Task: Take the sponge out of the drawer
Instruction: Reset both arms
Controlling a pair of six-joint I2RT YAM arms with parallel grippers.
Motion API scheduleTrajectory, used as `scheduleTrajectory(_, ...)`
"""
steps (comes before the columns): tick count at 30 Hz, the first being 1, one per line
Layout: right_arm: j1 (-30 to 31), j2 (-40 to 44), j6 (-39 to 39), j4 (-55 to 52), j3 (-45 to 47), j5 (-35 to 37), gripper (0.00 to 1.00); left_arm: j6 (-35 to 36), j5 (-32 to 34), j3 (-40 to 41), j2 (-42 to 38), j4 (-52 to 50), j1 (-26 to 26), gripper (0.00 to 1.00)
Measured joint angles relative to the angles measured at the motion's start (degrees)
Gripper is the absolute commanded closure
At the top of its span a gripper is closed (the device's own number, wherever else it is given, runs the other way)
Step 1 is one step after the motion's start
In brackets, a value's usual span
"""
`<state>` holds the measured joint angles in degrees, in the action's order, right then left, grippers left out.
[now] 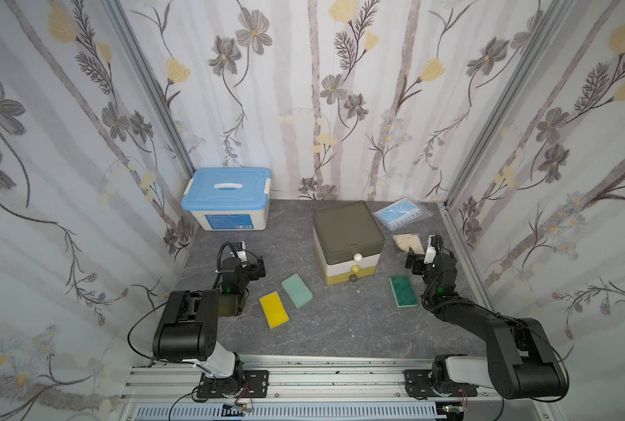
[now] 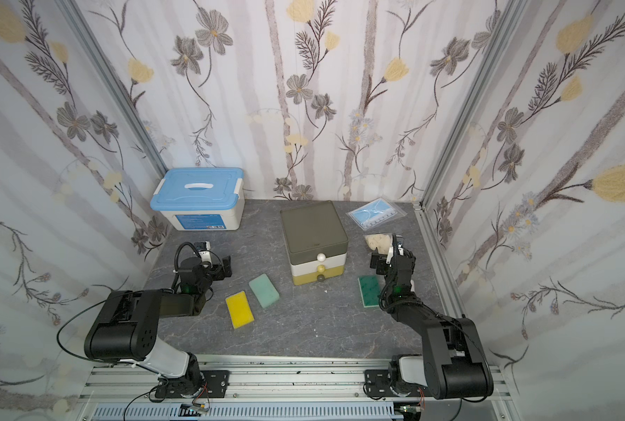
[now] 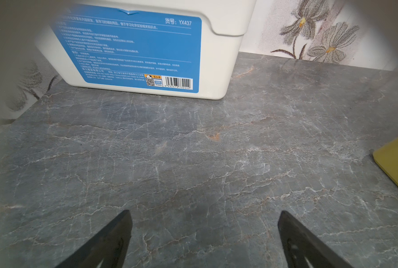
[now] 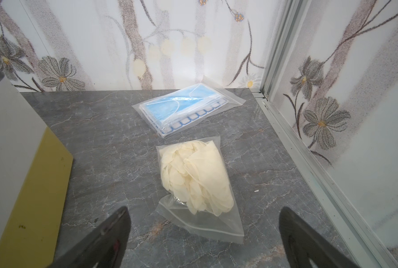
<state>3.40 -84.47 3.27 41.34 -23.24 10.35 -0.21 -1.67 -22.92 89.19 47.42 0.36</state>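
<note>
Drawer unit stands near the middle of the counter, in both top views. It has three stacked tiers under a dark lid: grey, white and yellow-green. Each tier carries one round knob on its front. All three drawers sit flush and closed. The contents cannot be seen.

Three sponges lie flat on the counter, outside the unit:
- yellow sponge, in front of the unit toward the left arm;
- pale green sponge, just beside the yellow one, the two near but apart;
- dark green sponge, in front of the unit toward the right arm, close to that arm's wrist.

Whether any sponge lies inside a drawer cannot be told.

Left claw is spread wide and holds nothing. It hovers low over bare counter and faces the storage box, which has a blue lid and stands in the back corner.

Right claw is also spread wide and empty. It is beside the drawer unit and points toward the bag of gloves. The bag of face masks lies beyond that, near the back wall. Neither claw touches a drawer, a knob or a sponge.
</note>
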Motion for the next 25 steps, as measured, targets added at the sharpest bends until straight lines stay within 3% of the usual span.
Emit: scheduleTrajectory(25,0.02,-0.17,-0.85,-0.66,-0.76,-2.51,0.00,0.00,-0.02,0.00,0.00,0.33,0.00,0.00)
